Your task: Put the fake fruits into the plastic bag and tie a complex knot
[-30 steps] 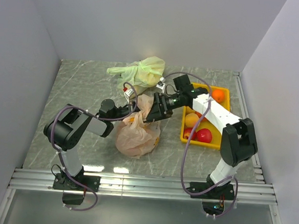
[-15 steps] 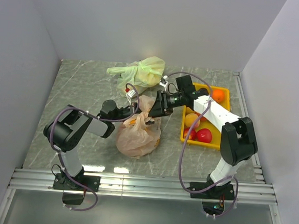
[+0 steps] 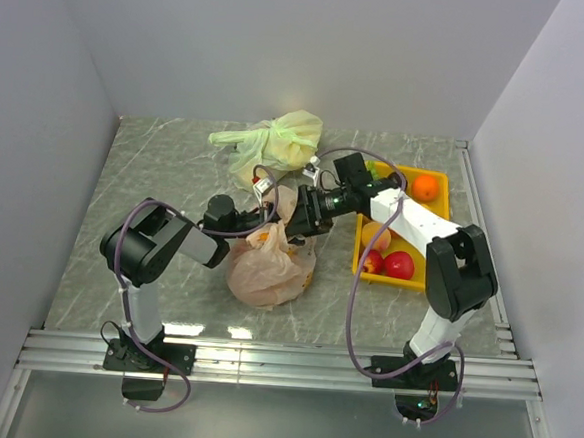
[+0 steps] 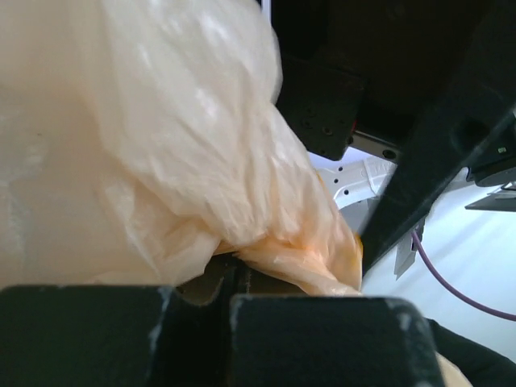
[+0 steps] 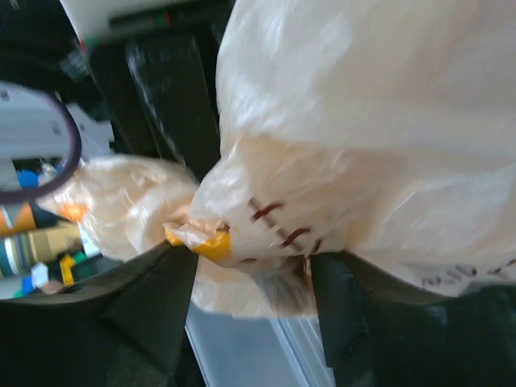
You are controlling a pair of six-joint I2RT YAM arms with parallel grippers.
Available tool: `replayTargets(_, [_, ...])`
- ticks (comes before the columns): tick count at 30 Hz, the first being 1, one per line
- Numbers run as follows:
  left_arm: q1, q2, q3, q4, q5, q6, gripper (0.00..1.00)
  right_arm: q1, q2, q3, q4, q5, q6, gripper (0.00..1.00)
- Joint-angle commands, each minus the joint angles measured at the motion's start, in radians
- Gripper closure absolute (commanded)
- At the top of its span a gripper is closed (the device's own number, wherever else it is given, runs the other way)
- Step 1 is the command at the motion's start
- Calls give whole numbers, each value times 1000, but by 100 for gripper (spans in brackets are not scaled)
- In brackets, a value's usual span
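Observation:
The peach-orange plastic bag (image 3: 269, 266) lies mid-table with fruit inside, its top bunched up between both grippers. My left gripper (image 3: 263, 215) is shut on a fold of the bag (image 4: 282, 250) at the bag's upper left. My right gripper (image 3: 295, 217) is at the bag's upper right. Its fingers (image 5: 153, 306) stand apart with the bunched bag top (image 5: 266, 218) filling the gap between them. The remaining fake fruits lie in the yellow tray (image 3: 361, 267): an orange (image 3: 425, 186), two red apples (image 3: 400, 265), a peach (image 3: 377, 235), a green fruit.
A pale yellow-green knotted bag (image 3: 277, 143) lies at the back, just behind the grippers. The yellow tray is under my right forearm. White walls enclose the table on three sides. A metal rail (image 3: 282, 364) runs along the near edge.
My left arm has pushed right, towards the bag top. My right gripper has shifted a little left and lower over the bag top. The bag's neck is more gathered.

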Motion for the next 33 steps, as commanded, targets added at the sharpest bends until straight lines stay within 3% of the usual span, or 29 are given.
replayTargets(1, [-9, -25, 30, 171, -10, 10, 99, -37, -93, -4, -140, -43, -117, 31])
replayTargets(3, [-9, -30, 19, 168, -15, 13, 99, -52, -110, 25, -227, -29, -183, 24])
replayTargets(6, [-9, -44, 16, 161, -15, 29, 99, -80, -136, 43, -307, -26, -245, 24])
replayTargets(14, [-17, -36, 26, 223, 13, 6, 99, -127, -101, -18, -281, -76, -196, 46])
replayTargets(24, [-20, -39, 26, 246, 24, -2, 78, -126, -50, -20, -173, -96, -104, 48])
replayTargets(33, [-20, -22, 26, 295, 30, -31, 70, -124, -30, -23, -154, -80, -92, 46])
